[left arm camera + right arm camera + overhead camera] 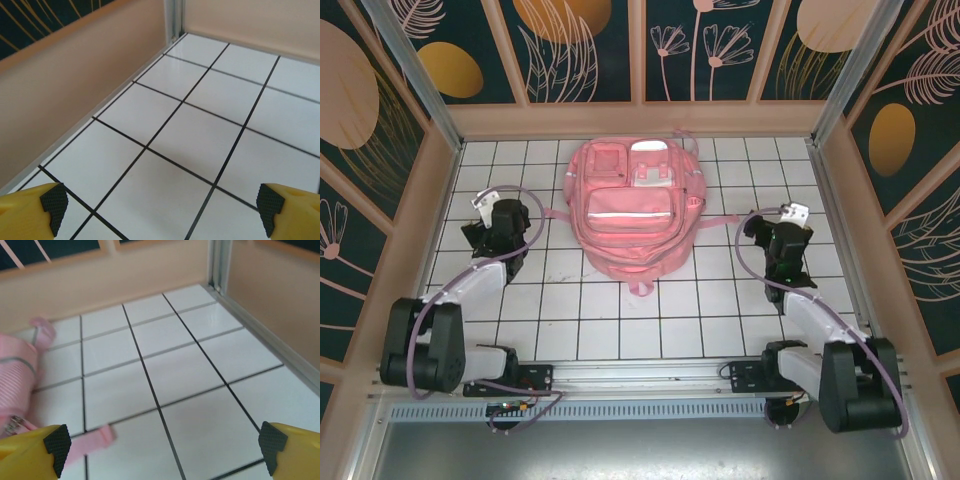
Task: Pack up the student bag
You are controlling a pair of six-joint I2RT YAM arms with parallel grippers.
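Well, the student bag point(632, 210) lies flat in the middle of the table point(720, 310), between both arms. The left pincer point(160, 210) and right pincer point(161, 445) gape wide, empty. Nothing loose lies about, so I'd guess packing is finished.

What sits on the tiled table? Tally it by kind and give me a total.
Backpacks: 1, the pink student bag
Grippers: 0, the left gripper and the right gripper are both above the table, open and empty
Total: 1
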